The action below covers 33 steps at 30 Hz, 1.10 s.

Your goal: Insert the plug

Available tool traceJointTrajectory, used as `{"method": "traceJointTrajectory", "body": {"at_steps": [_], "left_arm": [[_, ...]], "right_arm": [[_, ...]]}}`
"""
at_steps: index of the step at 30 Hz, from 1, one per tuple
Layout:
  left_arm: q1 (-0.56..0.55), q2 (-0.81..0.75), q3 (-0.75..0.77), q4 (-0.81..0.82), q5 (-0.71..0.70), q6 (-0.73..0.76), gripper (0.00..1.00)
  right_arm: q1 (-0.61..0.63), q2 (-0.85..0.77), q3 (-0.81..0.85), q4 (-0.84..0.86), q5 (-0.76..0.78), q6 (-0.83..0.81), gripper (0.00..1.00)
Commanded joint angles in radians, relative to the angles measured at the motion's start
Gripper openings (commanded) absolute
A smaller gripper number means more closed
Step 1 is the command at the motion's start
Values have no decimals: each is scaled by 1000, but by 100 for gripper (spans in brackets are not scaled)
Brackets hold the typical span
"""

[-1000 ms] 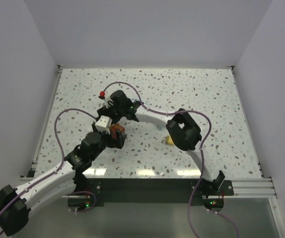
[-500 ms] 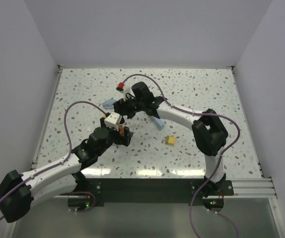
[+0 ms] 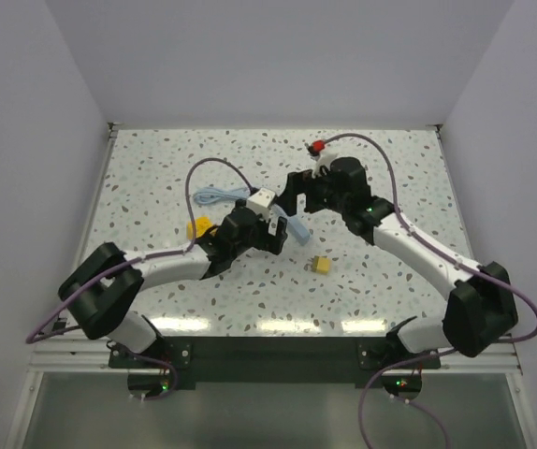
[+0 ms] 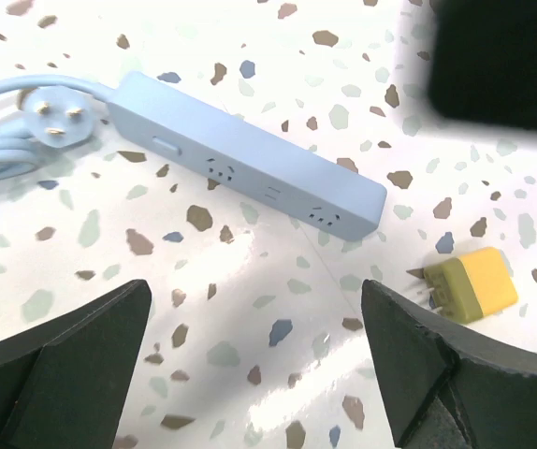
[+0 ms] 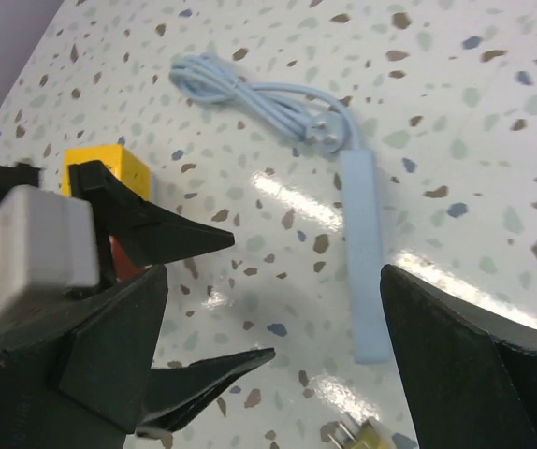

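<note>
Jaws on both sides stand wide apart, holding nothing. Those of my right gripper (image 3: 298, 194) finished spreading only in the last second; my left gripper (image 4: 250, 365) was already wide. Both arms have swung from the worktop's (image 3: 156, 168) left side to its middle, above the strip (image 4: 250, 168). With the plug (image 4: 470, 285) lying loose near the strip's near end, I judge picking it up comes next.

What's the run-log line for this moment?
phase: pre-grasp | left tool: open, empty, near light blue plastic power strip | right tool: open, empty | small yellow block plug: on table, beside strip end, not inserted
</note>
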Motion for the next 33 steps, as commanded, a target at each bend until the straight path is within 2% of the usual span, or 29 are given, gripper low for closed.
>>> {"method": "traceJointTrajectory", "body": {"at_steps": [1,6,9,21,33], "left_arm": [[0,103,105,52,31,-30,100],[0,258,213,55,75,-73,100],[0,312,234,113,81,-112,100],[0,447,382,78,43,-158,100],[1,532,488,-97,-84,-109,100]], "right_arm": [[-51,-132,-34,-29,154,-4,99],[-158,-215,-70,-60,169,-4,99],[-214,-234,-80,-64,161,-6,99],[-229,-297,-131,-40,103,-1,99],[-229,-306,-143,-26,82,-10,99]]}}
